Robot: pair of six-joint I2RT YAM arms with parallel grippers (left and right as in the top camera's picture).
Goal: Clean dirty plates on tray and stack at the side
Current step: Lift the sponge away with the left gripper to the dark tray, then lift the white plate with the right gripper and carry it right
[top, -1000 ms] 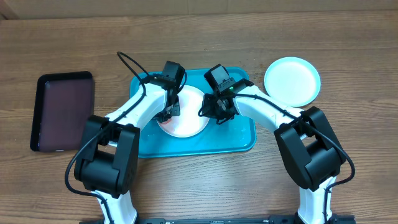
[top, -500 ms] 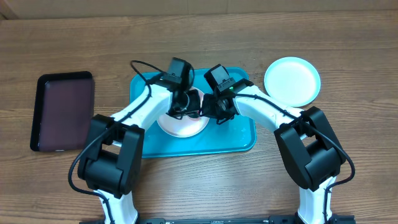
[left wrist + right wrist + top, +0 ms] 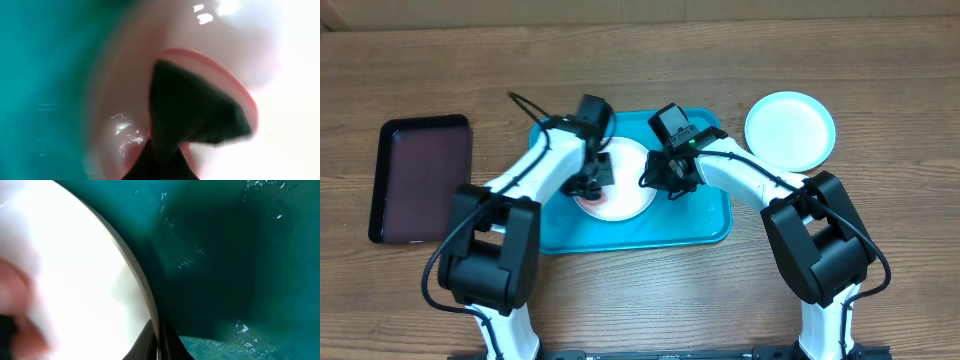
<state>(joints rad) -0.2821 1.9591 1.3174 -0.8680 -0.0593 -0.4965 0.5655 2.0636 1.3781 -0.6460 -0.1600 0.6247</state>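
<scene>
- The right gripper's fingertips [image 3: 171, 347] are sitting nearly together, one on each side of the white plate's [image 3: 65, 270] rim, so the right gripper [image 3: 159, 345] is pinching that edge.
- In the right wrist view the rim is curving up and away from the fingers, with the bare floor of the teal tray [image 3: 225, 255] lying beside it.
- From overhead, the right gripper [image 3: 665, 180] is reaching the plate's right edge, inside the tray.
- The left gripper [image 3: 588, 182] is pressing down over the left part of the white plate [image 3: 625, 190].
- Its wrist view is heavily blurred, but its fingers are closed.
- A dark wedge [image 3: 192, 110] is filling the middle of that view. Whether it is a finger or something held cannot be told.
- A pinkish-red thing held by the left gripper is showing around the wedge, and red is also showing under the left gripper from overhead.
- The white plate is lying flat in the middle of the teal tray [image 3: 705, 222], which is resting on the wooden table [image 3: 640, 300].
- A pale plate [image 3: 790, 130] is lying on the table just beside the tray's far right corner, apart from both grippers.
- A maroon tray [image 3: 420, 180] is lying well to the left of the teal one.
</scene>
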